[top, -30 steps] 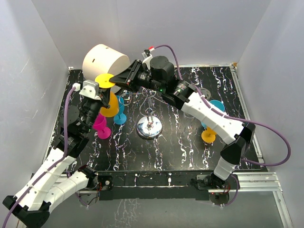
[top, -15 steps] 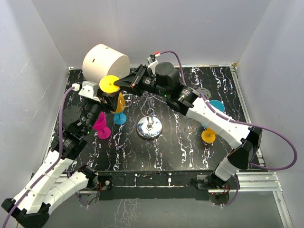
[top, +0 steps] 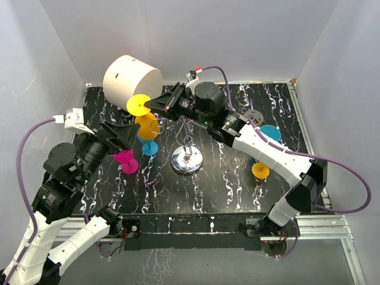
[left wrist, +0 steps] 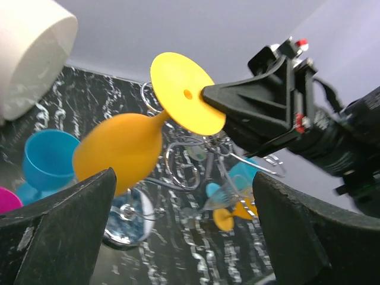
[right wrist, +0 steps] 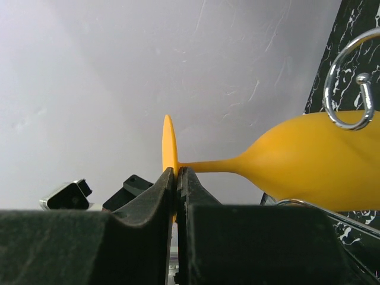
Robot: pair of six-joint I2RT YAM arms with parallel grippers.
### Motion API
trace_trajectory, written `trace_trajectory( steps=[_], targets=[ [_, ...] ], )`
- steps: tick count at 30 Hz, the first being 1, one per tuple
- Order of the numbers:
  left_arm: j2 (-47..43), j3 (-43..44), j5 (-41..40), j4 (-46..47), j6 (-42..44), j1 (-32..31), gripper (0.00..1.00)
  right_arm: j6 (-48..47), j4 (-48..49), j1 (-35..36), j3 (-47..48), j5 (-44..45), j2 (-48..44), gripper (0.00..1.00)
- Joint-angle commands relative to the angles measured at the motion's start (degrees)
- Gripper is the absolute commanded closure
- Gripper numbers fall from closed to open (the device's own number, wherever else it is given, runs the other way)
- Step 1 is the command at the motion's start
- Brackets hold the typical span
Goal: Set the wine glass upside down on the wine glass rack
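The wine glass [top: 145, 123] is orange-yellow and hangs in the air above the tabletop [top: 237, 178], in the upper left of the top view. It is pinched by the rim of its flat foot in the right end effector [top: 148, 105], whose fingers are clenched on that disc. In the right wrist view the foot stands edge-on between the fingers [right wrist: 169, 190]. The stem and bowl [right wrist: 303, 157] run out to the right of that frame, toward the tabletop, so the long axis stands close to upright, already foot-up.

In the top view the bowl points down-frame and slightly right, toward the wine glass rack [top: 186, 159], whose chrome base sits lower right of the glass. One curled wire arm [right wrist: 366, 98] crosses the bowl in the right wrist view. Whether it touches the bowl or only passes in front is hard to tell.

The left end effector [top: 127, 141] sits lower left of the glass, spread wide and grasping nothing. The left wrist view shows the glass [left wrist: 119, 151] well clear between and beyond its fingers.

My judgement is that the right arm alone governs the next move: carrying the stem into a spiral arm with the foot uppermost.
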Motion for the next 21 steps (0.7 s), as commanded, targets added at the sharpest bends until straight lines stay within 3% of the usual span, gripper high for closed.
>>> trace_trajectory(
  steps=[1,11,15,21],
  targets=[
    [0.53,4.43,-1.06,-7.82,-15.16,0.29,0.02,-0.21,7.80,0.10,-1.62,1.14,-3.43,1.00],
    [-0.50,6.60,-4.21,-3.64,-23.99,0.10,0.04,-0.08,10.24,0.10,-6.20,2.23,-6.13,1.00],
    [2.84,8.95,-7.68,-7.15,-26.98,-0.20,0.11,0.05,12.30,0.09,-7.07,0.04,-6.64,1.00],
    [7.14,9.91,-6.19,-1.57,-24.46,-0.14,0.28,0.10,13.09,0.09,-7.80,-1.97,-6.56,1.00]
  ],
)
